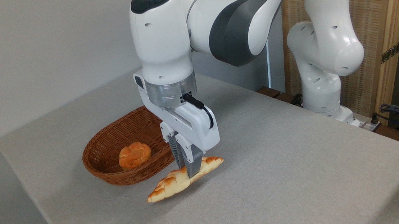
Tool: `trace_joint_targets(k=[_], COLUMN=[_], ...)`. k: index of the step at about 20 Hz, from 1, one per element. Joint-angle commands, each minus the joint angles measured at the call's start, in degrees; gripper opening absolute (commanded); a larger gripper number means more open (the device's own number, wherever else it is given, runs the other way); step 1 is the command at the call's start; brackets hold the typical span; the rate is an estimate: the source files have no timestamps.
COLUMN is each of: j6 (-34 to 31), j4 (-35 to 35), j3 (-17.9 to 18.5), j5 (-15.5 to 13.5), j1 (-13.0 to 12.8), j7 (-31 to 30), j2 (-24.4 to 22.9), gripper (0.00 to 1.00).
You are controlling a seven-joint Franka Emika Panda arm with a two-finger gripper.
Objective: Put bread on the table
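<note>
We see the bread clamped mid-length between the gripper fingers, tilted, its left tip low over the table, just near-right of the wicker basket holding an orange bun.

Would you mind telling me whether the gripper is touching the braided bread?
Touching. The fixed camera shows the gripper shut on the middle of the bread, fingers pressed against its crust.
</note>
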Motion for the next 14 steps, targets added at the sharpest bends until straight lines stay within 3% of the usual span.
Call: trace_joint_targets(k=[1, 4, 8, 14], j6=[0.83, 0.92, 0.92, -2.84], j4=[-0.36, -0.36, -0.1, 4.19], j3=[1.27, 1.27, 1.27, 0.92], j5=[0.22, 0.22, 3.12, 2.68], j1=[-0.42, -0.42, -0.42, -0.51], j7=[0.51, 0.51, 0.51, -0.98], j2=[-0.51, -0.51, -0.6, -2.01], gripper=[1.0, 1.0, 1.0, 1.0])
